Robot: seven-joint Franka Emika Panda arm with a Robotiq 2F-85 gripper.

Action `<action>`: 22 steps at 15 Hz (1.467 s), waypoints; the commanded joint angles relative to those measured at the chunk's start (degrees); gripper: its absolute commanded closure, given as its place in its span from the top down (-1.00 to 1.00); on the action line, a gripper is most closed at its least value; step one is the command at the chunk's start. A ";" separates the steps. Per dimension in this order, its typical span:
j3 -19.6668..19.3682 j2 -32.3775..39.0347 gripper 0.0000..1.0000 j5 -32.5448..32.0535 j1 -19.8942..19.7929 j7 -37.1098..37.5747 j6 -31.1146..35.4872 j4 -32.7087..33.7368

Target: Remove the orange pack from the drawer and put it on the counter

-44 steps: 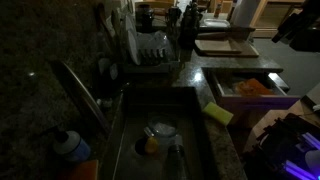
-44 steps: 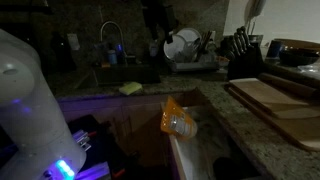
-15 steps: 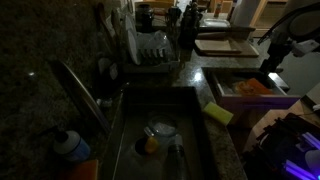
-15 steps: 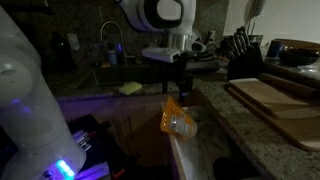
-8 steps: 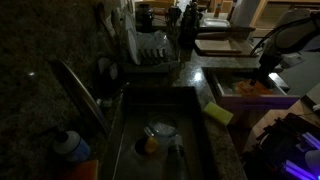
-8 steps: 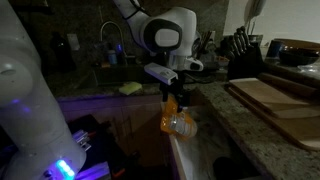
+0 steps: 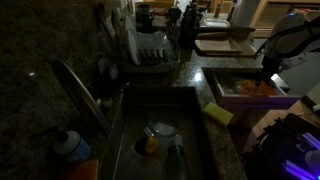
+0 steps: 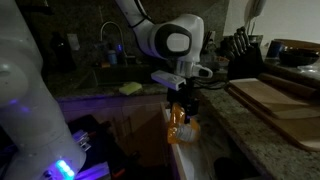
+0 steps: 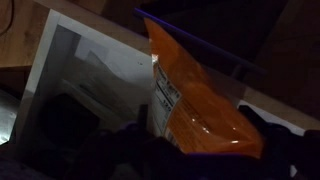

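The orange pack stands in the open drawer below the granite counter. It also shows in an exterior view and fills the middle of the wrist view, over the drawer's white inside. My gripper hangs straight over the pack, its dark fingers down on either side of the pack's upper end. The jaws look open, with the pack between them. The gripper also shows over the drawer in an exterior view.
A sink with dishes lies beside the drawer, with a yellow sponge on its rim. A dish rack, a knife block and wooden cutting boards stand on the counter. The room is dark.
The arm has come into view and dropped down toward the drawer. The gripper has gone from above the pack to straddling its top. The pack has shifted and tilted a little.
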 commanded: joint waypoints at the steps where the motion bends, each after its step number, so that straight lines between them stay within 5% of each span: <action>1: 0.75 3.54 0.17 2.49 -0.55 -0.65 -2.63 3.18; 9: 1.10 4.26 -0.94 9.74 -1.13 -1.15 -3.99 6.68; 13: 0.48 3.16 -1.00 9.74 -1.30 2.01 -7.47 9.05; 17: 1.90 -6.57 -0.99 11.35 0.09 3.72 -25.52 10.31; 20: 2.61 -12.21 -0.99 17.16 1.30 -0.23 -40.49 13.08; 22: 2.35 -17.32 -0.99 23.43 1.85 0.78 -44.89 15.92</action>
